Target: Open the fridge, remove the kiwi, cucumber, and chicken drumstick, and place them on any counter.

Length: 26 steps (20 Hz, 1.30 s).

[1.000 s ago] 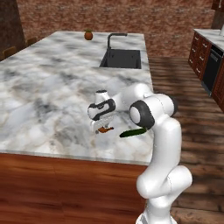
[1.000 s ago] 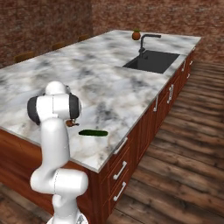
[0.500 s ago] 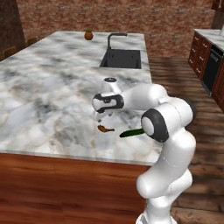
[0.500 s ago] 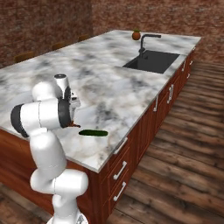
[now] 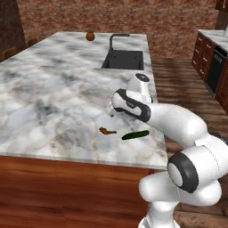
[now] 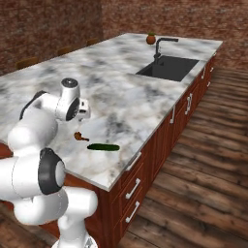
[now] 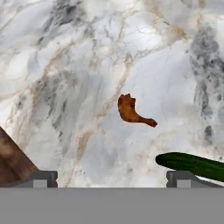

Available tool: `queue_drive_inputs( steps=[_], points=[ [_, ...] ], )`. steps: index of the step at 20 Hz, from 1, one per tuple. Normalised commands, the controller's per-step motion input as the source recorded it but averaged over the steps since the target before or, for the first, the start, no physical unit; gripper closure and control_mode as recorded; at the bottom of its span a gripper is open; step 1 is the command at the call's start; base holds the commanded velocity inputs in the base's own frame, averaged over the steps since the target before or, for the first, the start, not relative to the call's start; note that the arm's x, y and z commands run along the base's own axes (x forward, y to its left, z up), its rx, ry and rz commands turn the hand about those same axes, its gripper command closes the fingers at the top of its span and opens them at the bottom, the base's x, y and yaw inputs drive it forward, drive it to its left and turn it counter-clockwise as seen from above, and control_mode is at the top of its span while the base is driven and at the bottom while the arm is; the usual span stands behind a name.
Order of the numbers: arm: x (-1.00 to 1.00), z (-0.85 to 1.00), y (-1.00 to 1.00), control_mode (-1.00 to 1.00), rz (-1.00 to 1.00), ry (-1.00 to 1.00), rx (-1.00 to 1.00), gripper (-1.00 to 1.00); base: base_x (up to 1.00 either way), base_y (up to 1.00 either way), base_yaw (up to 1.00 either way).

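The chicken drumstick (image 5: 107,131) (image 6: 80,137) (image 7: 132,111), small and reddish-brown, lies on the white marble counter (image 5: 53,84) (image 6: 121,87) close to its near edge. Just right of it rests the dark green cucumber (image 5: 135,135) (image 6: 103,147) (image 7: 192,165). My gripper (image 5: 111,111) (image 6: 85,111) (image 7: 111,177) hovers a little above and behind the drumstick, open, with nothing between its fingers. The kiwi and the fridge are out of view.
A black sink (image 5: 124,59) (image 6: 169,68) with a faucet (image 5: 116,38) (image 6: 162,43) sits at the counter's far end, beside an orange-red fruit (image 5: 90,35) (image 6: 151,38). Dark wood cabinets (image 5: 209,62) stand at the right. The counter edge (image 7: 13,162) is near.
The arm's elbow has swung down and outward while the hand stayed over the counter near the drumstick. Drumstick and cucumber have not moved.
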Motion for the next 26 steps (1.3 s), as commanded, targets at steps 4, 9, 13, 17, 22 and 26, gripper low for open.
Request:
queue_drive_inputs(
  steps=[4,9,13,17,22,26],
  points=[
    [-0.80,0.65,-0.38,-1.00,-0.42,0.03,0.15,-1.00,0.00,0.00,0.00],
    [-0.54,0.51,-0.23,-1.00,-0.38,0.11,0.01,-1.00,0.00,0.00,0.00],
    [-0.16,0.78,-0.03,-1.00,-0.08,0.00,-0.01,-1.00,0.00,0.00,0.00],
    [-0.41,0.99,-0.17,-1.00,0.00,0.00,0.00,-1.00,0.00,0.00,0.00],
    [-0.72,0.93,-0.31,-1.00,0.00,0.00,0.00,-1.00,0.00,0.00,0.00],
    [-0.69,0.72,-0.31,-1.00,0.00,-0.02,0.00,-1.00,0.00,0.00,0.00]
  ],
)
